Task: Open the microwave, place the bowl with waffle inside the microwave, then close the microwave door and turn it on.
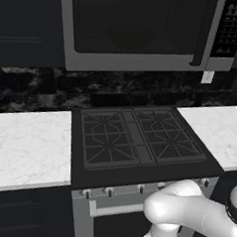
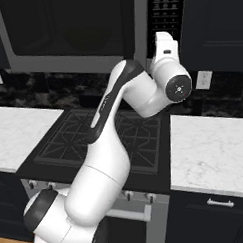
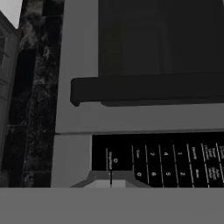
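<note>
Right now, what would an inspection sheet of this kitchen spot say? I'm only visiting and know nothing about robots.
Surface: white marble counter on both sides of a black gas stove; both bare.
Job's things: microwave above the stove, its microwave door shut, black handle beside the keypad. Bowl: nothing seen.
Clutter: nothing seen.
Grippers: the gripper is shut, fingertips together right at the bottom edge of the keypad; contact can't be confirmed.
Cables: nothing seen; a wall outlet sits on the backsplash.
Surroundings: dark cabinets, dark stone backsplash, oven front with knobs below the stove.
</note>
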